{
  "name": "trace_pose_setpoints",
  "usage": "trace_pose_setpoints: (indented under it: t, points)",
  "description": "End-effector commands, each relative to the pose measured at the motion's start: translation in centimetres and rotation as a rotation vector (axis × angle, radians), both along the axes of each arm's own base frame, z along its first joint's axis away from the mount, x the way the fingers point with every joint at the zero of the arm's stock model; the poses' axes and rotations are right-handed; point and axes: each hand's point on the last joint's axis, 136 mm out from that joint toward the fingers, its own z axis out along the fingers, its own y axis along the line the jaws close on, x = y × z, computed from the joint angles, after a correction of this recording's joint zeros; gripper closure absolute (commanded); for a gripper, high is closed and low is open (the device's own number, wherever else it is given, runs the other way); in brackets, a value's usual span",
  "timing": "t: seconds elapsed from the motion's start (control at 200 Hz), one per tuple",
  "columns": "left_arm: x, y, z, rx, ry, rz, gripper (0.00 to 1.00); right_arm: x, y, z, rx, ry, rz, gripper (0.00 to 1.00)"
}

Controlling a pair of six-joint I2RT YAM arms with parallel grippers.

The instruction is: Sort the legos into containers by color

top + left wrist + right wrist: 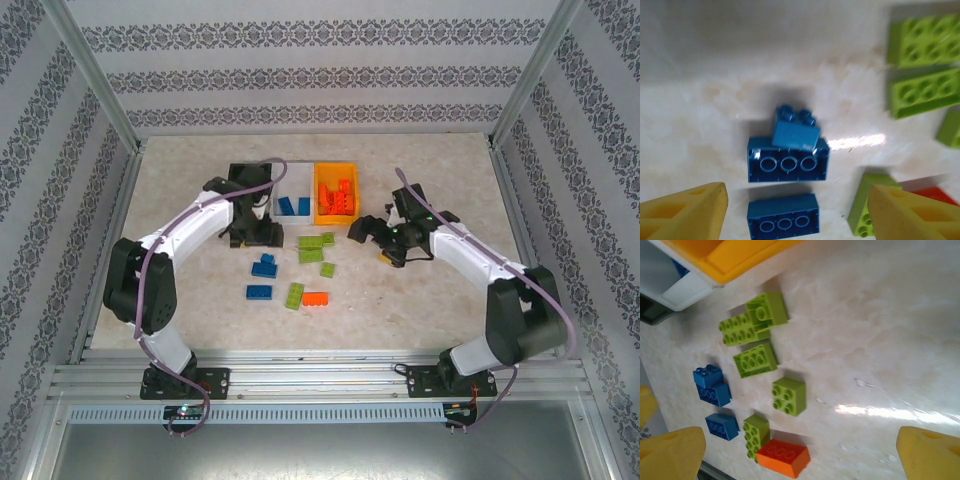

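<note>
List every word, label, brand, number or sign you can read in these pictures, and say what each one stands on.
There is no readable text in any view.
Studs of the blue legos: too blurred to show any lettering.
The orange bin and the white bin: no label to be seen.
The wallpaper: bands of ornament, no letters.

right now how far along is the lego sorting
Done: several orange bricks lie in the orange bin, and two blue ones in the white bin. In hand: nothing. The left gripper hangs open near three loose blue bricks, and the right gripper is open too. Left: those blue bricks, five green bricks and one orange brick on the table.
</note>
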Motion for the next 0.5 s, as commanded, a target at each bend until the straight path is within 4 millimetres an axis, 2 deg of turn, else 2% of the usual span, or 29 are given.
trace_pose_setpoints:
  t: [0.0, 0.18, 0.495]
  points:
    - [-0.1, -0.7, -0.8, 0.007, -0.025, -0.006, 0.24, 0.8, 2.2, 1.6, 0.026, -0.047, 0.072, 0.02]
    - [0.0, -0.8, -2.3, 0.072, -0.009, -0.088, 0.24, 0.7, 3.7, 1.6, 0.021, -0.043, 0.106, 0.02]
    - [1.4, -1.2, -4.2, 0.117, 0.004, -0.177, 0.32, -0.1, 2.8, 1.7, -0.013, -0.042, 0.077, 0.02]
